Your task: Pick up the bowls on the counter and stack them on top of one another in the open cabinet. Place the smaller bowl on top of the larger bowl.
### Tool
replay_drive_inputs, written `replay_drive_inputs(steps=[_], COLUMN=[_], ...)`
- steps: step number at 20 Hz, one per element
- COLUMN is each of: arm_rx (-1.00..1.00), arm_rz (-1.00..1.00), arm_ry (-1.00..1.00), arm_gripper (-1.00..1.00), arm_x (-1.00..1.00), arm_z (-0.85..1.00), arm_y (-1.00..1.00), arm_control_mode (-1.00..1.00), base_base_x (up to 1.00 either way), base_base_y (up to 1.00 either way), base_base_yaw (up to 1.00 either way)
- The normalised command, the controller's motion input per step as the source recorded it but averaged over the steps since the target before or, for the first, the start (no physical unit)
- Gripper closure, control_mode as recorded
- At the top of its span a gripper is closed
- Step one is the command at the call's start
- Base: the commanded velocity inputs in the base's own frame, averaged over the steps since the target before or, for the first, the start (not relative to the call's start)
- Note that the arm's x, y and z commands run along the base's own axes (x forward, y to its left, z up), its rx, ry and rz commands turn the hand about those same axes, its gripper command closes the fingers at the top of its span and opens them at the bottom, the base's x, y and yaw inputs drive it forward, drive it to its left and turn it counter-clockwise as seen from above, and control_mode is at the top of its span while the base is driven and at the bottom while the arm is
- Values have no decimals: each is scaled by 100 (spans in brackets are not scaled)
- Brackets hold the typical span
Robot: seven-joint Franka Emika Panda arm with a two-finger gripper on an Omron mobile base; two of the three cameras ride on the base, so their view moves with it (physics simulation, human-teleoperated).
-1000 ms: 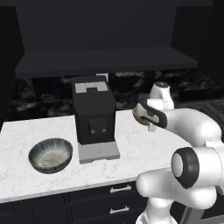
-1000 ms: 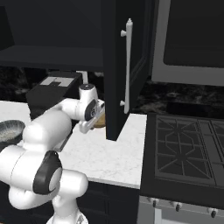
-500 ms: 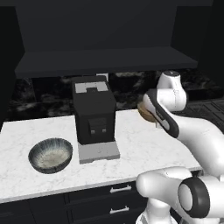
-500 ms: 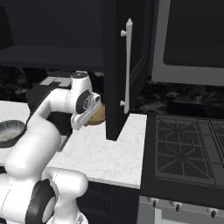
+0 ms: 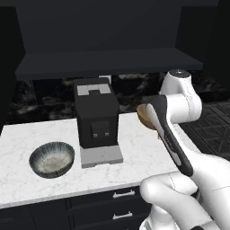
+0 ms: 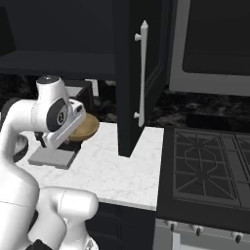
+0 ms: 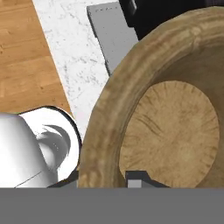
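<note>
White robot arm bent upward, its gripper (image 7: 105,177) clamped on the rim of a small brown wooden bowl (image 5: 144,114), lifted above the white marble counter (image 5: 134,152).

The small wooden bowl (image 5: 144,115) is tan-brown with a thick rim and a paler ringed floor (image 7: 170,131); it is lifted off the counter (image 5: 134,148), right of the coffee machine (image 5: 96,117), with its rim clamped in the gripper (image 7: 105,179). The grey bowl (image 5: 51,159) sits upright on the counter left of the machine, wide, with a dark streaked rim and a pale speckled inside. The cabinet (image 5: 103,60) is nearly black, its wide flat shelf above the machine and its door (image 6: 141,73) standing open.
</note>
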Motion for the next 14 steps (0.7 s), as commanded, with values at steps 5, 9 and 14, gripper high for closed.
replay_drive_inputs(steps=[5, 9, 14], arm_rx=[0, 0, 0], arm_rz=[0, 10, 16], arm_ry=[-15, -12, -5], arm_gripper=[100, 100, 100], arm_x=[-100, -84, -49], arm_z=[22, 0, -5], arm_y=[46, 59, 89], arm_control_mode=[-100, -100, -100], base_base_x=[0, 0, 0], base_base_y=[0, 0, 0], base_base_yaw=[0, 0, 0])
